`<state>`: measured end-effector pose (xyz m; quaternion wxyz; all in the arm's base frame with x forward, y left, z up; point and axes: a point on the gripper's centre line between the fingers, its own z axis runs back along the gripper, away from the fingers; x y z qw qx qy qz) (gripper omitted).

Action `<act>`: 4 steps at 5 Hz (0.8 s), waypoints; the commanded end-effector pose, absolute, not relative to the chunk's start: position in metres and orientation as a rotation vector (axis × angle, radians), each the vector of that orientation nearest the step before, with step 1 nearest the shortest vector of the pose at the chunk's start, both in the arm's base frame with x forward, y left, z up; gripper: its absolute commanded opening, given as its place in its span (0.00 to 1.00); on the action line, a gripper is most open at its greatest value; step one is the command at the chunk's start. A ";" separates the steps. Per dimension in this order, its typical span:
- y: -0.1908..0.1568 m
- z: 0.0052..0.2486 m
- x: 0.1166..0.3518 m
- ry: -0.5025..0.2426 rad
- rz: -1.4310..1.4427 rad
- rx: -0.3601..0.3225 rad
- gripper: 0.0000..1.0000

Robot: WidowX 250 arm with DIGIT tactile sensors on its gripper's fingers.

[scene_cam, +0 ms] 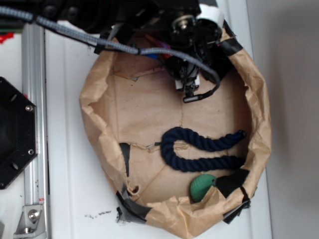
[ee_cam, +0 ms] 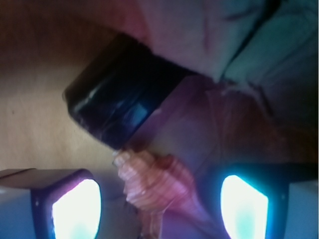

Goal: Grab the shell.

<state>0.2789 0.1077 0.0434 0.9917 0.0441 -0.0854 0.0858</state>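
Gripper point(ee_cam: 159, 199) with jaws spread wide, the shell point(ee_cam: 149, 186) (ribbed, pinkish) lying between its fingers point(ee_cam: 75, 206), just below the black block point(ee_cam: 117, 107); all inside the paper basin point(scene_cam: 259, 124).

This looks like a robot test bench in a lab. A white surface point(scene_cam: 70, 174) carries a bolted aluminium rail point(scene_cam: 35, 124), a black mounting plate point(scene_cam: 12, 134) and a makeshift brown paper bin point(scene_cam: 99, 124) patched with black tape point(scene_cam: 130, 211), under a cabled robot arm point(scene_cam: 189, 45).
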 end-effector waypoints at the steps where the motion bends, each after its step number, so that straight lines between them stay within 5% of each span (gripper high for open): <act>1: 0.115 0.042 0.278 -0.136 0.080 0.162 1.00; 2: 0.120 0.028 0.272 -0.091 0.098 0.171 1.00; 3: 0.123 0.028 0.270 -0.124 0.200 0.183 0.00; 4: 0.123 0.027 0.270 -0.123 0.209 0.188 0.00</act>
